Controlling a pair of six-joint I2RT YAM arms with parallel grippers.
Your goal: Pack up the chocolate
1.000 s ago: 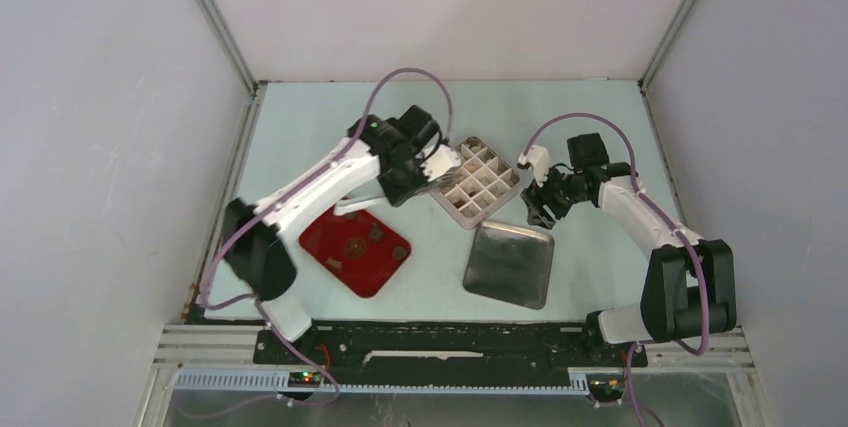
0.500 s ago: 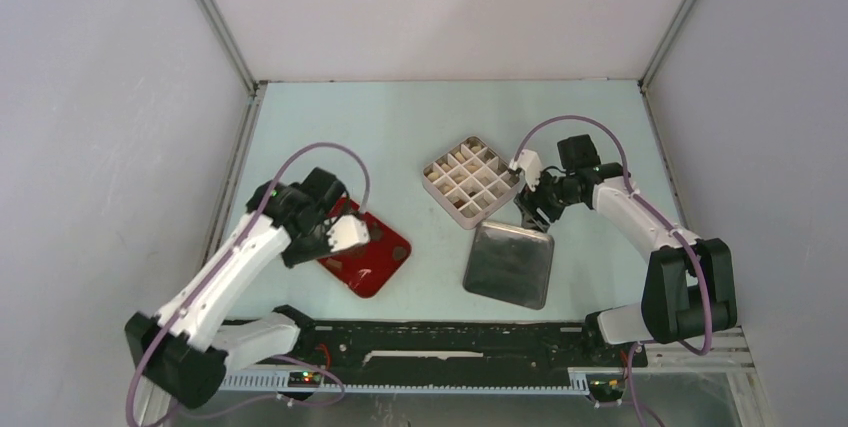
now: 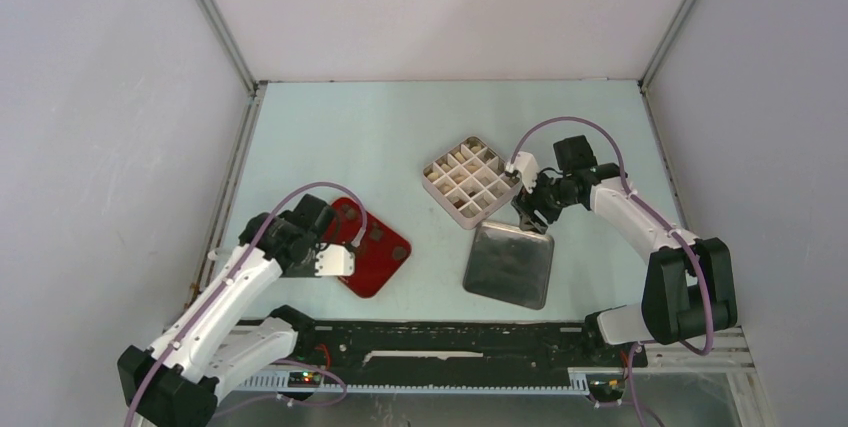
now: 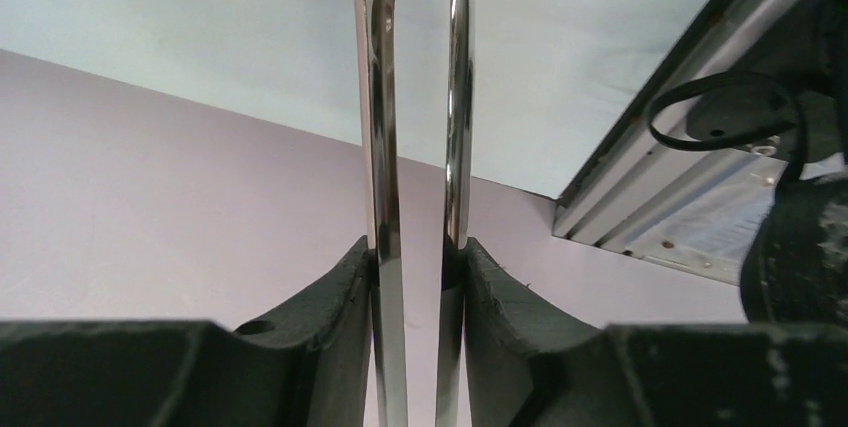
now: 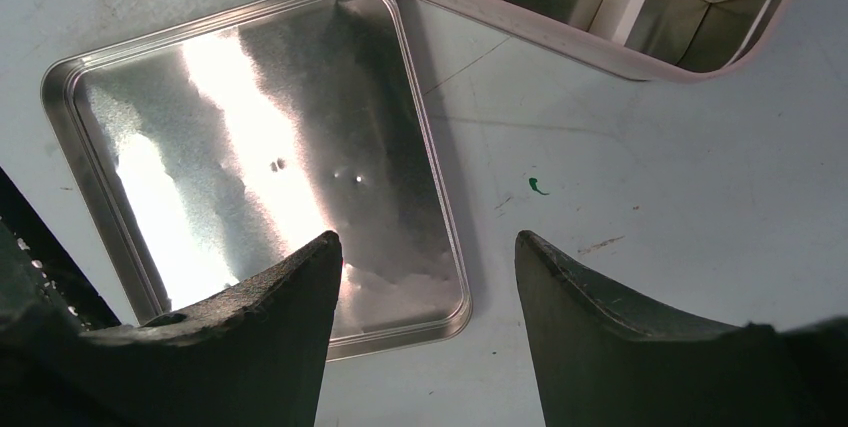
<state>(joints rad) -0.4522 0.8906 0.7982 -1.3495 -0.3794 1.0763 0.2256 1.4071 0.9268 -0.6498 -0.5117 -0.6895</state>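
Grips metal tongs (image 4: 378,147) in the left pincer (image 4: 415,257), short of the red tray (image 3: 385,262).
Pinches both tong arms between the pads (image 4: 345,287), not fully together; holds the right pincer (image 5: 425,247) spread and empty above the metal lid (image 5: 250,147). Shows small chocolate (image 3: 378,235) pieces on the tray just past the tong tips. Probably light, smooth, easily marked: best nipped gently across the middle.

Small dark brown chocolate lumps (image 3: 378,235) are lying loose on the red tray (image 3: 385,261). More cream and brown pieces (image 3: 449,169) are sitting in compartments of the white gridded box (image 3: 445,202).
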